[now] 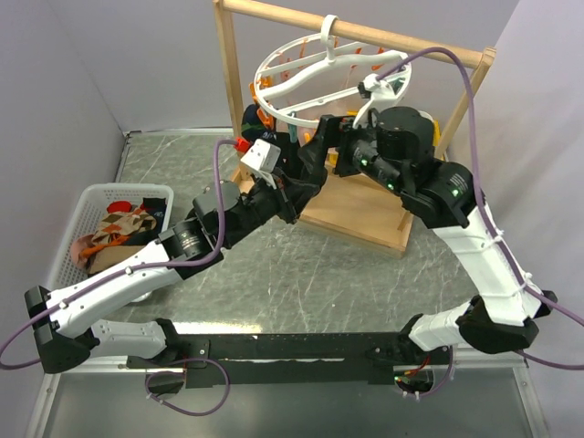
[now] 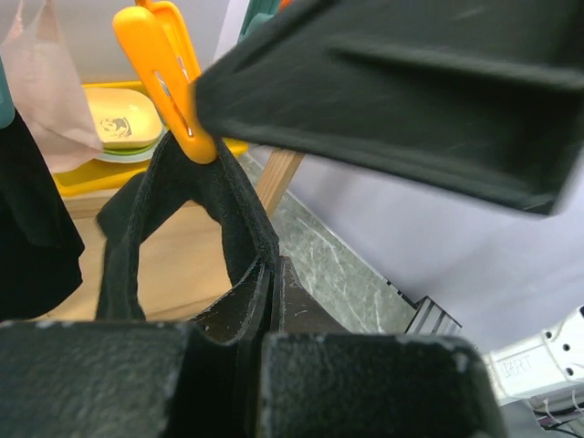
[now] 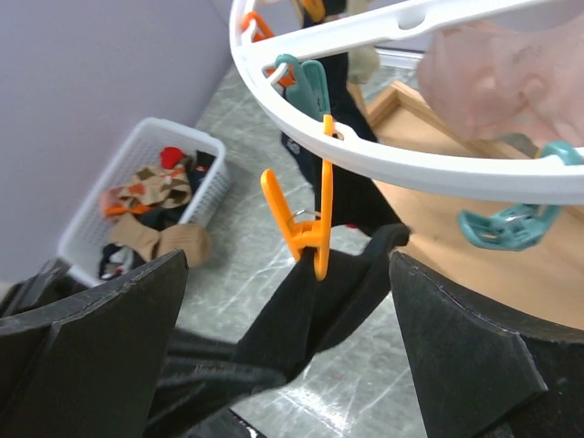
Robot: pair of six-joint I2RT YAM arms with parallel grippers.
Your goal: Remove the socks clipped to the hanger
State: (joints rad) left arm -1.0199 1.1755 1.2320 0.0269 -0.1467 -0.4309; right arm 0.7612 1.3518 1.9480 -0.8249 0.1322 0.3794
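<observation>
**Black sock gripped below its clip**

A basket (image 1: pixel 91 196) holding socks (image 1: pixel 123 228) is seen at far left. The left gripper (image 2: pixel 265 301) is clenched on the lower part of a black sock (image 2: pixel 219 210), which hangs from an orange clip (image 3: pixel 306 233) on the white hanger (image 3: pixel 411 164). The right gripper (image 3: pixel 287 310) is spread wide either side of that clip, grasping nothing. The sock is judged light, limp and stretchy, and is best taken just beneath the clip.

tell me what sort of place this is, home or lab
Most likely a robot lab bench staged as laundry, not a home: left arm and right arm bolted to a stone-look table, plain partition walls, and a black sock clipped to a white ring hanger on a wooden frame.
</observation>
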